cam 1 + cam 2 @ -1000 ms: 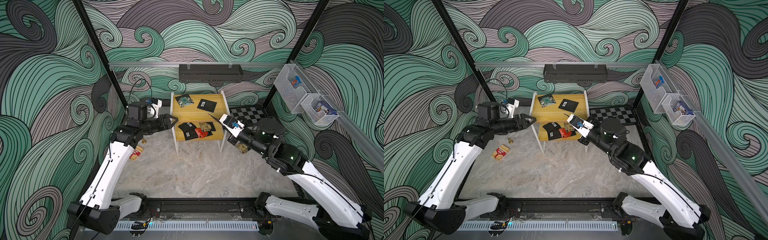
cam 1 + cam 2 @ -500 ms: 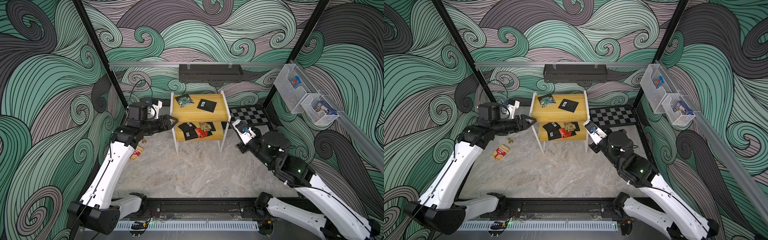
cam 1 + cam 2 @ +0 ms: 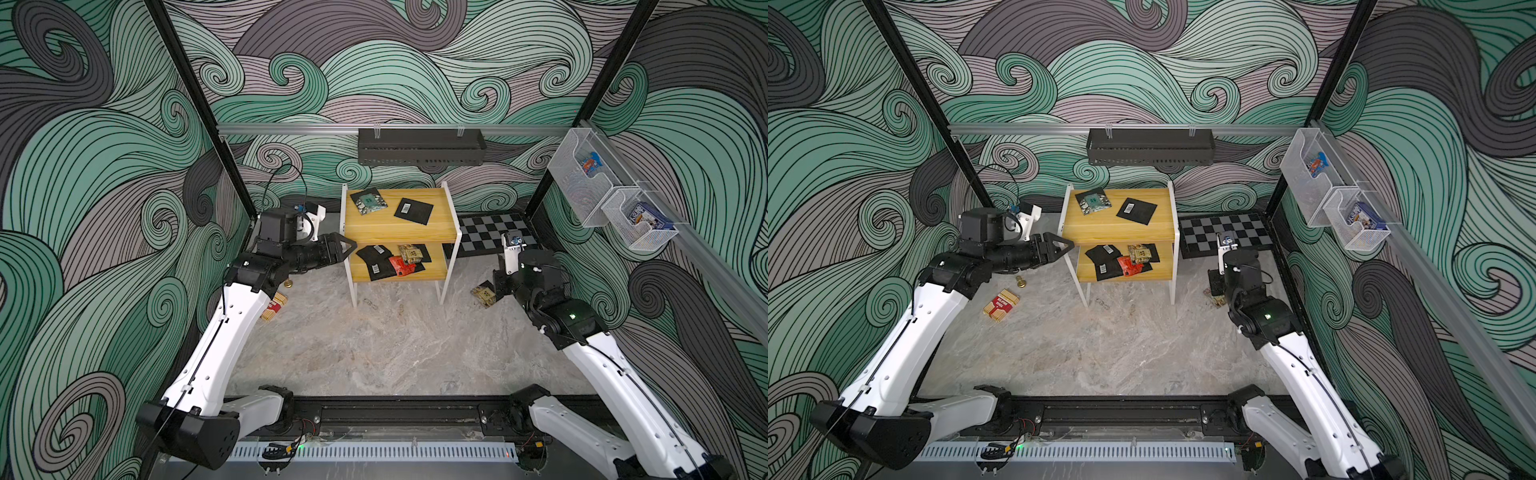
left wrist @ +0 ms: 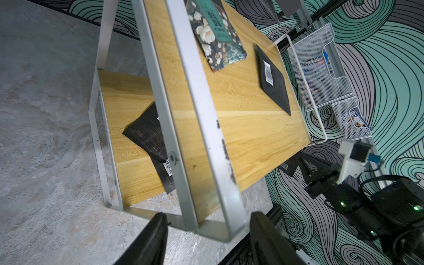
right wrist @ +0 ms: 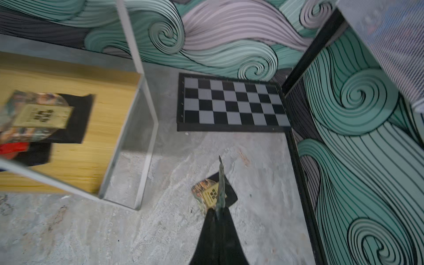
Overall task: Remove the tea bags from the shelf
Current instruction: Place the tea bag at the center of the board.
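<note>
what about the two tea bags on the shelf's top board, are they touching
Apart. In both top views a strip of bare yellow board shows between the floral tea bag and the black barcode tea bag.

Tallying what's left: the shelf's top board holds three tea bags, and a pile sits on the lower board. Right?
Two, not three: both top views show only a teal floral tea bag and a black barcoded tea bag on the top board. The pile is on the lower board.

Left arm stretched out level, left claw (image 3: 352, 246) parted, right arm angled downward, right claw (image 5: 216, 210) pinched closed
</note>
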You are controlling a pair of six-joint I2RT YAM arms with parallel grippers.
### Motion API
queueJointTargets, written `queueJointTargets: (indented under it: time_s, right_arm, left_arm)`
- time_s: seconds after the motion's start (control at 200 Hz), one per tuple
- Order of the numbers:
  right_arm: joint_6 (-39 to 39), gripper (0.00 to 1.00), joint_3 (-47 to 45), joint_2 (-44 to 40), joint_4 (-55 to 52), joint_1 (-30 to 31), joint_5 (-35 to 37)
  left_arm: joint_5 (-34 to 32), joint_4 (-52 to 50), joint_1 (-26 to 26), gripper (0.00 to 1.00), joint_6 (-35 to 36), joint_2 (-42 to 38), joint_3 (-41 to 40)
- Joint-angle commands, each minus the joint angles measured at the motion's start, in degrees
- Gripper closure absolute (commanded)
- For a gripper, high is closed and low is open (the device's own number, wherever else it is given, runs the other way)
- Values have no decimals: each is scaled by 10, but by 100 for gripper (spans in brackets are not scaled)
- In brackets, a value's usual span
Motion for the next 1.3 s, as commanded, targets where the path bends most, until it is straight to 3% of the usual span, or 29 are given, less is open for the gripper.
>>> queueJointTargets:
  time_s: [0.0,0.365,0.776,1.291]
  right_arm:
    - [75,100,-15,28,-32,-37,-4]
    - [162,100,-45,133,-31,-116,29]
    - [198,100,-31,259,-30,-137,60]
    - [208,100,-30,307,-8,-133,10]
  left_arm:
    - [9,4,-4,39,11,-3,-1]
    - [14,8,-5,39,9,-8,-12]
    - [16,9,-5,39,9,-16,-26]
    - [13,8,-5,39,10,-22,-34]
